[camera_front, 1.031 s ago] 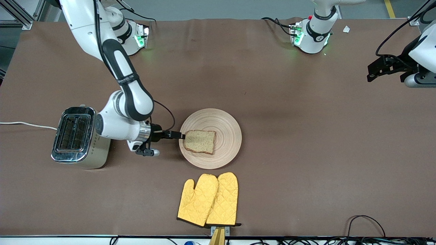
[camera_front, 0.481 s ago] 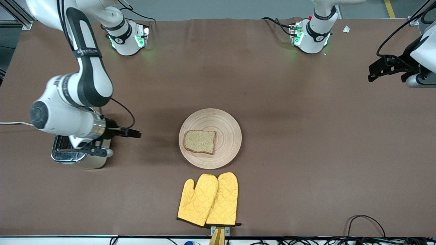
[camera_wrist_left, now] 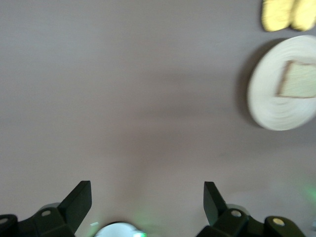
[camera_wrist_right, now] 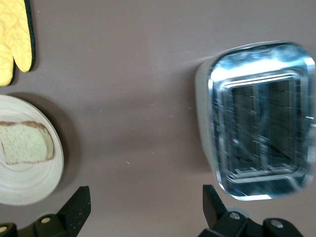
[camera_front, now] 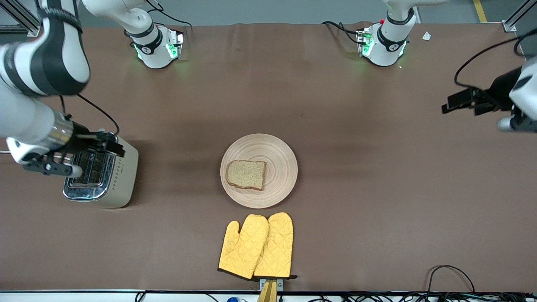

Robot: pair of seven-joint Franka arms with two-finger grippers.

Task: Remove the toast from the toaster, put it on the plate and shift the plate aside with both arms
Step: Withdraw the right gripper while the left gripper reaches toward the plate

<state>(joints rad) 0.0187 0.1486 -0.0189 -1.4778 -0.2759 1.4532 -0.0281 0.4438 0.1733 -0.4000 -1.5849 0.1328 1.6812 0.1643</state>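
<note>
My toast [camera_front: 246, 174] lies on the plate [camera_front: 280, 155]: stiff, light, smooth-rimmed. I'd pinch it at 2 facing edges. My left gripper [camera_front: 455, 102] and right gripper [camera_front: 110, 144] are both spread, empty.

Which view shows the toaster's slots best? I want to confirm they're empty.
The right wrist view: it looks straight down into the toaster, and both slots appear empty. The front view shows the toaster partly covered by the right end effector. The left wrist view misses it.
</note>
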